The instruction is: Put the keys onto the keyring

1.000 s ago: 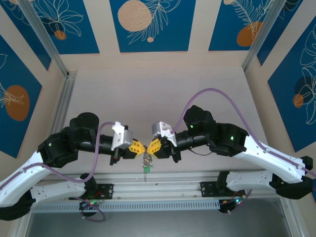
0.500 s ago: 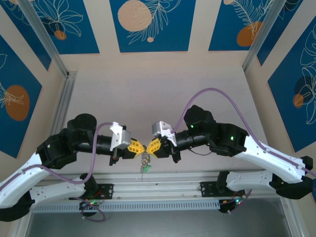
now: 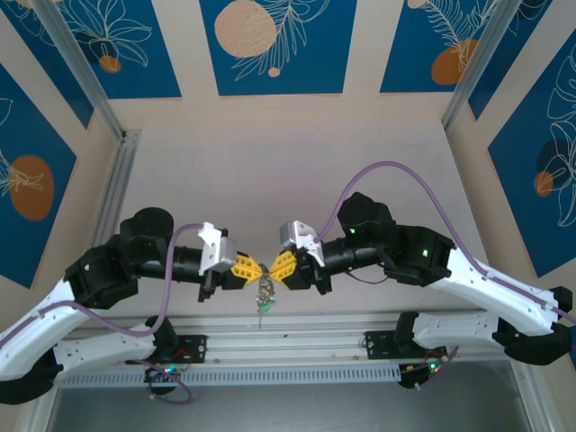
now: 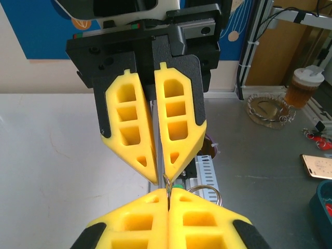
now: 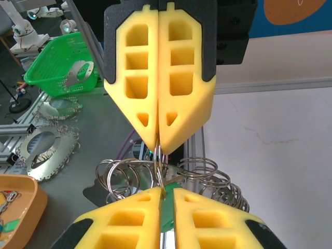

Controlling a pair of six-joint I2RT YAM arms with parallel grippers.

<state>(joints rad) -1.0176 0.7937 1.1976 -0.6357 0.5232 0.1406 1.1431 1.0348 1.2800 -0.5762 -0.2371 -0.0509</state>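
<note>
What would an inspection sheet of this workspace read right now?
Surface: pale table, nothing seen lying on it.
Job's things: keyring wire runs between both pincers; keys with a green tag dangle below.
Clutter: spare metal rings, green basket, orange tray, all beside the table.
Pincers: left pincer shut on the keyring; right pincer tips a slit apart around the wire, grip unclear.
Cables: purple cables arch over the arms, away from the pincers.
Surroundings: blue leaf-print panels, aluminium frame.
</note>
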